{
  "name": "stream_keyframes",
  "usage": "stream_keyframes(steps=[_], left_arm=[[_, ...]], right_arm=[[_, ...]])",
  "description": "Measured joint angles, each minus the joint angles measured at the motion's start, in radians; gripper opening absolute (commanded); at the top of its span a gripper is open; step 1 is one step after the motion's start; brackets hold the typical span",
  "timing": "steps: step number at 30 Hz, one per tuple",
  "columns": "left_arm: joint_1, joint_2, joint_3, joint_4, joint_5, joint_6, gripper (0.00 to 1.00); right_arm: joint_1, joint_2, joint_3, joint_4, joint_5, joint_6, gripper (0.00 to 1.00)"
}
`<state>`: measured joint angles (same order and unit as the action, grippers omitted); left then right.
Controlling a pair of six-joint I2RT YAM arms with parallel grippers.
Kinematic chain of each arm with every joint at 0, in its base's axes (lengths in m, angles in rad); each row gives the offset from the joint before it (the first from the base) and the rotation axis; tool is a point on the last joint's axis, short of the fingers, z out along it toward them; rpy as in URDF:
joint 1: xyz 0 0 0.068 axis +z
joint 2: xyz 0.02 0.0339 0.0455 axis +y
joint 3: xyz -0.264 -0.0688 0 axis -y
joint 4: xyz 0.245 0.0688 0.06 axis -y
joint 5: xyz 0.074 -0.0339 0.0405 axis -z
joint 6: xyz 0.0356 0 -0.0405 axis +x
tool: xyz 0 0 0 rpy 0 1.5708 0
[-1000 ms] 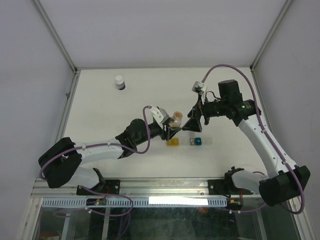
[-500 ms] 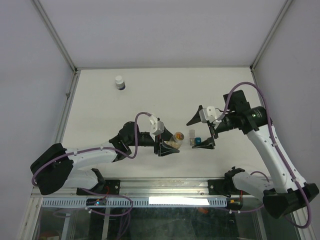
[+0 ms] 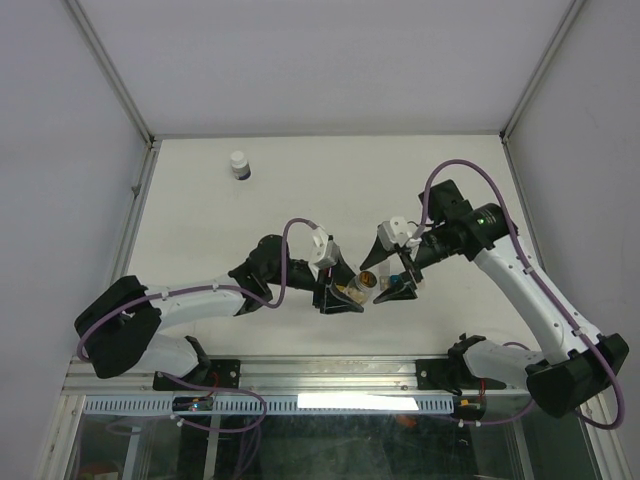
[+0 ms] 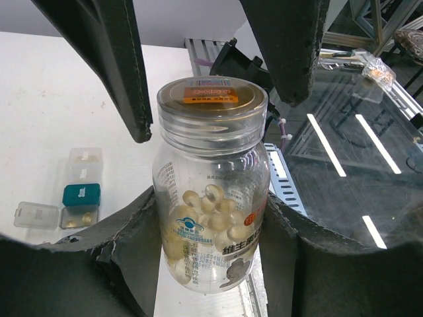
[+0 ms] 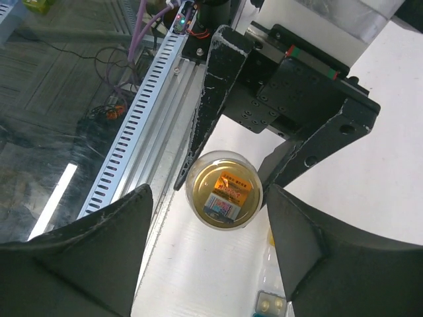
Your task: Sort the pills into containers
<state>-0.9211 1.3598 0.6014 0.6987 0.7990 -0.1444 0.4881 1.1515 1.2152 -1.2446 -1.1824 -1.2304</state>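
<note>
left gripper (image 4: 215, 115): grips pill bottle (image 4: 211, 218) | teal container (image 4: 81, 194) — apart, seemingly lower

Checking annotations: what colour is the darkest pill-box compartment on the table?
The compartment is teal, clearest in the left wrist view.

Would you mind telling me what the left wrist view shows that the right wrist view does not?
Only the left wrist view: the clear plastic pill bottle from the side, with its printed label and the pale round pills inside. Only the right wrist view: the black mounting block behind the left fingers, and loose cables at the upper left. Both: the bottle held by the left fingers, the right fingers open either side of its orange-labelled cap, and the small translucent pill-box compartments, only partly in the right wrist view.
</note>
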Motion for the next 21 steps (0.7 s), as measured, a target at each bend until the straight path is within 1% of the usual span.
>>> stream_keyframes(steps=[6,15,18,21], left_arm=[[0.0,0.013,0.005,-0.004,0.015,-0.002,0.0],[0.0,0.013,0.006,-0.027,0.003,-0.006,0.0],[0.0,0.003,-0.004,-0.021,-0.041,-0.006,0.0],[-0.008,-0.026,-0.03,-0.013,-0.134,0.0,0.0]], right_arm=[[0.014,0.0,-0.004,0.02,0.008,0.043,0.56],[0.018,-0.002,-0.047,0.119,0.032,0.159,0.33],[0.018,-0.01,-0.053,0.159,0.053,0.221,0.26],[0.018,-0.018,-0.065,0.244,0.086,0.345,0.24]])
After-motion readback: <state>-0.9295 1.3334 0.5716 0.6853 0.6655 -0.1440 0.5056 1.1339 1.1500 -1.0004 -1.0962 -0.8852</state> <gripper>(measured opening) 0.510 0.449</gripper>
